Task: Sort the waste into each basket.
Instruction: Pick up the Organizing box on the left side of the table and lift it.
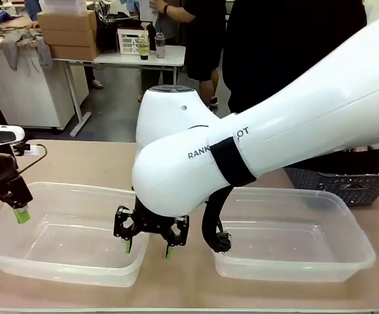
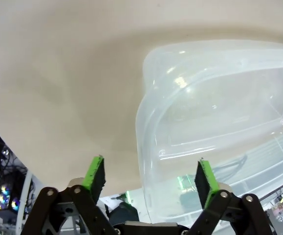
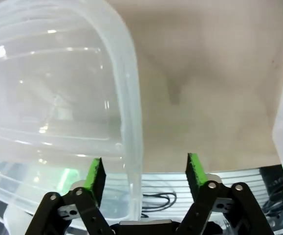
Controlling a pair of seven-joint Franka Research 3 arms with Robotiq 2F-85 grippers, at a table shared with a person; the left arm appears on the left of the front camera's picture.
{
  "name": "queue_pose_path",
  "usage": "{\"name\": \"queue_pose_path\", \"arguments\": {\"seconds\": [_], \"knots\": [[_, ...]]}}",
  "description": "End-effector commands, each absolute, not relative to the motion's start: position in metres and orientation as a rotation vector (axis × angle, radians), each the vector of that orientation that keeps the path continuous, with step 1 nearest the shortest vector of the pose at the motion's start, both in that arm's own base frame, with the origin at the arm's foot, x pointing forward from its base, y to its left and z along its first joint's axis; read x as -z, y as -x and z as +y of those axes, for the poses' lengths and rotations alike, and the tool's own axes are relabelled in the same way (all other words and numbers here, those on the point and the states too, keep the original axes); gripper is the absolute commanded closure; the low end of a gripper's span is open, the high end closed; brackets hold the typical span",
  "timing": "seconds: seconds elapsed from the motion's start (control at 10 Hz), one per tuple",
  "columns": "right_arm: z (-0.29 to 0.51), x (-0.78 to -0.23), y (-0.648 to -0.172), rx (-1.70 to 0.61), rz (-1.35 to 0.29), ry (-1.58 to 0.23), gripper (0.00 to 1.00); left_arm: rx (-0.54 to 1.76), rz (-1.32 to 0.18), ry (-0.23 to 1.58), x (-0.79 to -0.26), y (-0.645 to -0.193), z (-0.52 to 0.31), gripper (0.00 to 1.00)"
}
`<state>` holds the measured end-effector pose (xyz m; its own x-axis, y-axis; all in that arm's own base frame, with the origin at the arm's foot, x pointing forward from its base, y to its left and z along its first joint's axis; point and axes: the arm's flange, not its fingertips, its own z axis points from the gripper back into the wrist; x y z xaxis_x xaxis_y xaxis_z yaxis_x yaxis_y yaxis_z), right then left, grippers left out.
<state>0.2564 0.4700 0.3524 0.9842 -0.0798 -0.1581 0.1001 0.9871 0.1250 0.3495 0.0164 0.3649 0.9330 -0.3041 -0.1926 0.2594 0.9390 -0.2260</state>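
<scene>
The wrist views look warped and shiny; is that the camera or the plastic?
Both. Left wrist view: the wide lens bows the edge of the table, and light glints white on the clear tub. Right wrist view: similar glints along the tub's rim, plus a soft shadow on the table. Front view: evenly lit, little glare.

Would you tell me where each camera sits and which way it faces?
Front view: between the arms, facing across the table at a person in black; both arms, left gripper and right gripper at opposite ends of the left tub.
Left wrist view: on the left wrist, facing down; own fingers straddle the tub's rim.
Right wrist view: on the right wrist, facing down; own fingers straddle that rim.
Shared: all show the left tub.
</scene>
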Motion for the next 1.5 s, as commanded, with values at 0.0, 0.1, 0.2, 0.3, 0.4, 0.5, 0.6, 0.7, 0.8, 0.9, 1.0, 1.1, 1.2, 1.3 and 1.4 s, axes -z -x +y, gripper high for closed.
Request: {"name": "queue_pose_path", "arguments": {"seconds": [0.0,0.1,0.2,0.3,0.4,0.5,0.6,0.7,0.8,0.9,1.0,1.1,1.2,1.3,1.4], "knots": [[0.483,-0.362,-0.259,0.089,0.134,-0.084,0.68,0.324,0.192,0.224,-0.359,-0.342,0.016,0.60],[0.483,-0.366,-0.259,0.100,0.122,-0.073,1.00,0.330,0.190,0.225,-0.359,-0.341,0.016,0.86],[0.484,-0.368,-0.260,0.102,0.101,-0.050,1.00,0.332,0.186,0.228,-0.360,-0.340,0.018,1.00],[0.487,-0.367,-0.260,0.104,0.089,-0.035,1.00,0.333,0.184,0.237,-0.361,-0.340,0.019,1.00],[0.490,-0.367,-0.261,0.109,0.057,-0.018,0.95,0.332,0.184,0.249,-0.361,-0.339,0.020,1.00],[0.492,-0.367,-0.260,0.105,0.019,-0.019,1.00,0.333,0.180,0.253,-0.363,-0.338,0.021,0.96],[0.492,-0.363,-0.260,0.105,0.007,-0.016,1.00,0.333,0.175,0.252,-0.364,-0.338,0.023,1.00],[0.492,-0.358,-0.260,0.107,0.007,-0.016,1.00,0.331,0.173,0.255,-0.365,-0.338,0.024,1.00],[0.492,-0.355,-0.260,0.106,0.014,-0.017,1.00,0.330,0.171,0.255,-0.365,-0.338,0.025,1.00],[0.491,-0.356,-0.259,0.102,0.013,-0.011,1.00,0.325,0.167,0.257,-0.365,-0.338,0.025,1.00],[0.490,-0.355,-0.258,0.102,0.013,-0.014,1.00,0.311,0.162,0.270,-0.366,-0.338,0.026,1.00],[0.489,-0.357,-0.259,0.099,0.016,-0.014,1.00,0.281,0.156,0.280,-0.371,-0.338,0.026,1.00],[0.486,-0.361,-0.261,0.088,0.015,-0.013,1.00,0.232,0.160,0.287,-0.381,-0.340,0.029,1.00],[0.477,-0.376,-0.266,0.049,0.036,-0.029,1.00,0.159,0.196,0.285,-0.403,-0.344,0.033,1.00],[0.464,-0.395,-0.273,0.002,0.076,0.021,1.00,0.067,0.268,0.219,-0.426,-0.352,0.036,1.00]]}}
